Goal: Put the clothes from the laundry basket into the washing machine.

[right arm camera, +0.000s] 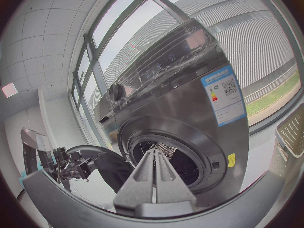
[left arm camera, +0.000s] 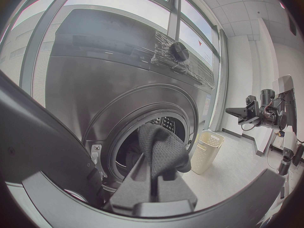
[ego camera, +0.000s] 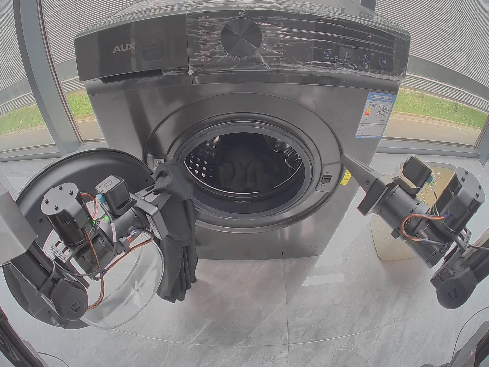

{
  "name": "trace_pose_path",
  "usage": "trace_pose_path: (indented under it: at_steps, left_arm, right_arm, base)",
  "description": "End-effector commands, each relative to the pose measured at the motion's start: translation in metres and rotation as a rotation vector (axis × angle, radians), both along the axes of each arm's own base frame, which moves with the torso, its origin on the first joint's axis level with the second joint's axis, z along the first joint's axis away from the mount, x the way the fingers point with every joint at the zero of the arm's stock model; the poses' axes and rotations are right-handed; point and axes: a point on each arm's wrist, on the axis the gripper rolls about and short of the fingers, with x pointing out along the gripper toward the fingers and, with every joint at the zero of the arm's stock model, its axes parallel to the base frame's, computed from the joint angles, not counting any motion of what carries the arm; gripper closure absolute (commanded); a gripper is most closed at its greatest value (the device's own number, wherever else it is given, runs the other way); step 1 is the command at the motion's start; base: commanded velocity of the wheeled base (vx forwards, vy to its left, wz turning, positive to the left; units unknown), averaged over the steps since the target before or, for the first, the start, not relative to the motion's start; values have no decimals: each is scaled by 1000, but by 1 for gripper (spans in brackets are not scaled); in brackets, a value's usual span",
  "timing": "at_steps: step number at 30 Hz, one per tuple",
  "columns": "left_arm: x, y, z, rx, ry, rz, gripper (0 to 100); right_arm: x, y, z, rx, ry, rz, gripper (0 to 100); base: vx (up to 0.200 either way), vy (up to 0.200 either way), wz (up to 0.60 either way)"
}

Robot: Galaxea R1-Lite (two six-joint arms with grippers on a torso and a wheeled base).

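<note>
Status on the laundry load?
Left gripper shut on dark garment, just outside drum mouth. Right gripper shut, empty. Door open, nothing across the opening.

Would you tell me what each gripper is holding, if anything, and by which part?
Left gripper: a dark garment, pinched at its bunched top, the rest hanging. Right gripper: shut, holding nothing.
</note>
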Motion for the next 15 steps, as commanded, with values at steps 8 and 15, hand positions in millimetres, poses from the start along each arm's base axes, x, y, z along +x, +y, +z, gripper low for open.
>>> trace_pose_path:
  at_steps: [8, 15]
  left_arm:
    - [0, -6, 0, -3, -3, -22, 100]
    - [-3, -11, 2, -6, -10, -43, 100]
  right_arm:
    - [1, 11, -46, -110, 135, 29, 100]
    - [-5, 14, -53, -129, 161, 53, 100]
  base:
    - [0, 0, 0]
    - [0, 0, 0]
